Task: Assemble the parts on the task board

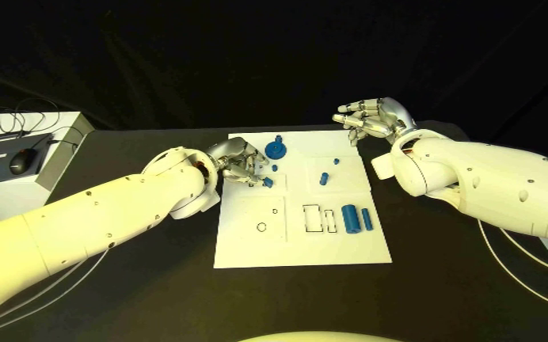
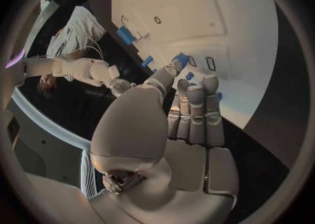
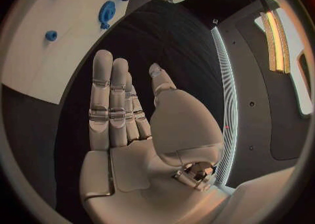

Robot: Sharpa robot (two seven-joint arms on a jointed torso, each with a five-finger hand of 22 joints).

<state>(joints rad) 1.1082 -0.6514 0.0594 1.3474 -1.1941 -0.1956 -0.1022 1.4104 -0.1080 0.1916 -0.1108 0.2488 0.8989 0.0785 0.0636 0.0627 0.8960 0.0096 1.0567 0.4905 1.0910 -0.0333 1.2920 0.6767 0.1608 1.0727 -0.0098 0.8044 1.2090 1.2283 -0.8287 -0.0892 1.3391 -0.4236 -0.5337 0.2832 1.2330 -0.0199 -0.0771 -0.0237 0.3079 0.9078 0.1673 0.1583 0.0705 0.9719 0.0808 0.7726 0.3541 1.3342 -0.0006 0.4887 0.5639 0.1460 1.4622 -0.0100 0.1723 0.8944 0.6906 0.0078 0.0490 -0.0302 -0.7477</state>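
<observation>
A small blue plastic part [image 1: 266, 183] lies beneath the fingertips of the silver many-fingered left hand [image 1: 237, 164], over the ten o'clock region of the flat white task board [image 1: 302, 239]; in the left wrist view the same piece [image 2: 181, 58] is seen just beyond the thumb tip. A round blue gear-like part [image 1: 275, 150] stands at about eleven o'clock on the board, just beside that hand. Two small blue pegs [image 1: 325, 176] lie near the board's centre, and a pair of blue cylinders [image 1: 357, 218] rests toward four o'clock, next to outlined rectangular recesses [image 1: 318, 218]. A small ring-shaped hole [image 1: 263, 227] is marked at seven o'clock.

The silver right hand [image 1: 372, 119] is held off the board at one o'clock above the black table [image 1: 137, 294], fingers loosely apart and nothing carried, as confirmed from the right wrist [image 3: 131, 129].

The left hand is empty, and the part could be rotated if it is pressed down out of line with its seat. The neighbouring gear could also be knocked by the curled fingers, given how close it stands.
</observation>
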